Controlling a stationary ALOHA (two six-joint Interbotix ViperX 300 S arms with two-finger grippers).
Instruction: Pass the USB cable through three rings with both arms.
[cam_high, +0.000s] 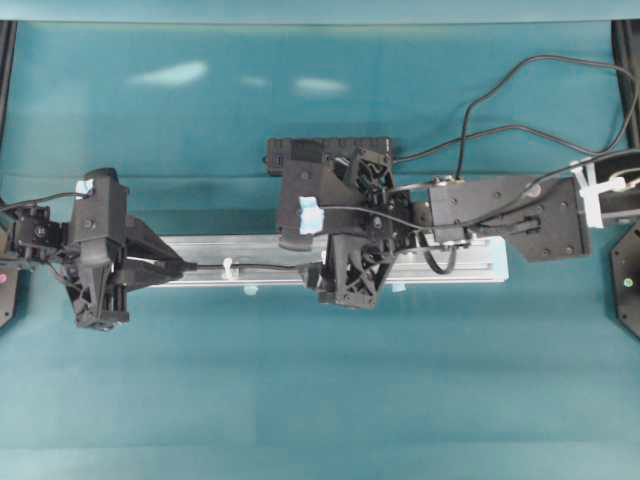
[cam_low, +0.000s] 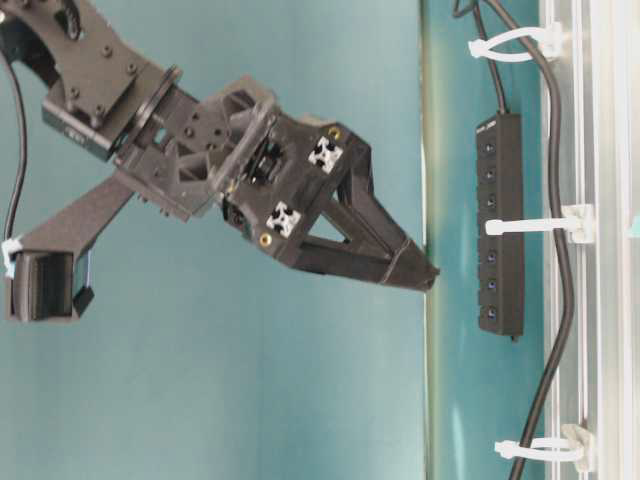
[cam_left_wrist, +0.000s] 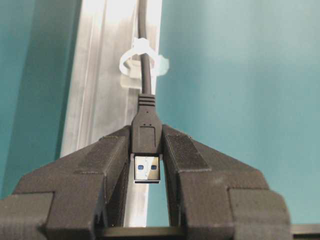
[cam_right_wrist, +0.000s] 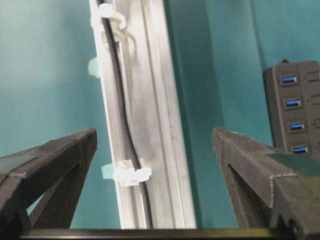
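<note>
left gripper (cam_left_wrist: 148, 165) clamped the usb cable (cam_left_wrist: 145, 75) by its plug, reaching at a downward slant along the rail (cam_left_wrist: 100, 90); right gripper (cam_right_wrist: 155, 150) hovered wide open; counted three rings (cam_low: 525, 228).

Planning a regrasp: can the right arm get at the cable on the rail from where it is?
Probably yes: the right gripper hangs open over the rail, and the USB cable lies exposed between its jaws.
</note>
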